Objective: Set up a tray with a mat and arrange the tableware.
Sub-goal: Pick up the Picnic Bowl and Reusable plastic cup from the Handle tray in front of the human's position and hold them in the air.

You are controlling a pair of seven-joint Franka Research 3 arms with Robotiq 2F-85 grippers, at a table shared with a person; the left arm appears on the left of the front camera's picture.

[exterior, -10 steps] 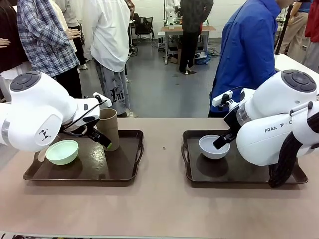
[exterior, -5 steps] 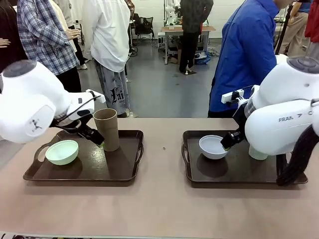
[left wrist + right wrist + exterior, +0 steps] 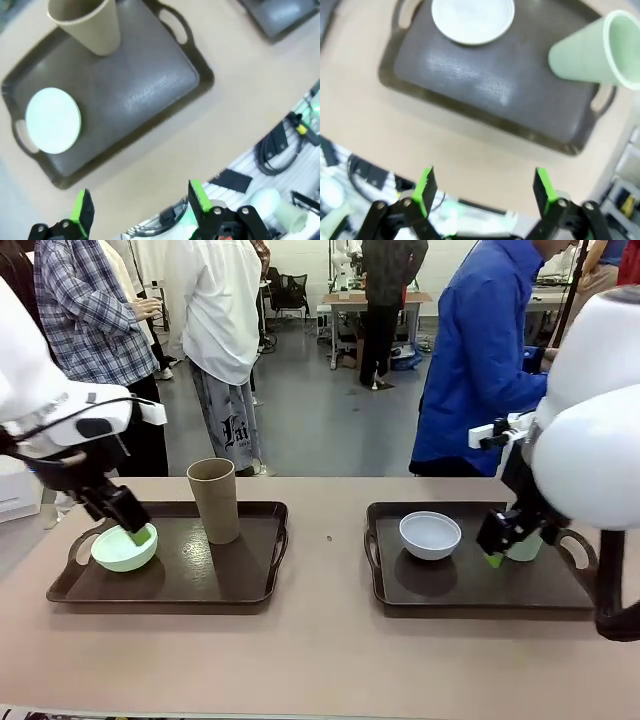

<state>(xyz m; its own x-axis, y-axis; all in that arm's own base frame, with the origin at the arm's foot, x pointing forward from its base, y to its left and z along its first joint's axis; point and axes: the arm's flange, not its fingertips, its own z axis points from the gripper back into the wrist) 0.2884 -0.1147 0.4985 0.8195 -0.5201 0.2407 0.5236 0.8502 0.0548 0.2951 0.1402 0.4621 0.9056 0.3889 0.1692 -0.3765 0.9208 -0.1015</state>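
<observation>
Green-padded fingers stand wide apart and empty on my left gripper (image 3: 141, 205) and right gripper (image 3: 484, 186). Beyond them, the left dark brown tray (image 3: 170, 595) carries a plain pale green bowl (image 3: 124, 548) and an upright tall brown cup (image 3: 214, 500). The right dark brown tray (image 3: 480, 605) holds a white bowl (image 3: 430, 534). My right wrist camera shows the tall pale green cup (image 3: 595, 50) nearly whole, while the front camera half hides it behind that gripper.

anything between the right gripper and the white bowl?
Nothing visible. From the open right gripper, only bare table and tray floor lie before the white bowl. The green cup stands off to one side on the tray, clear of that line.
</observation>
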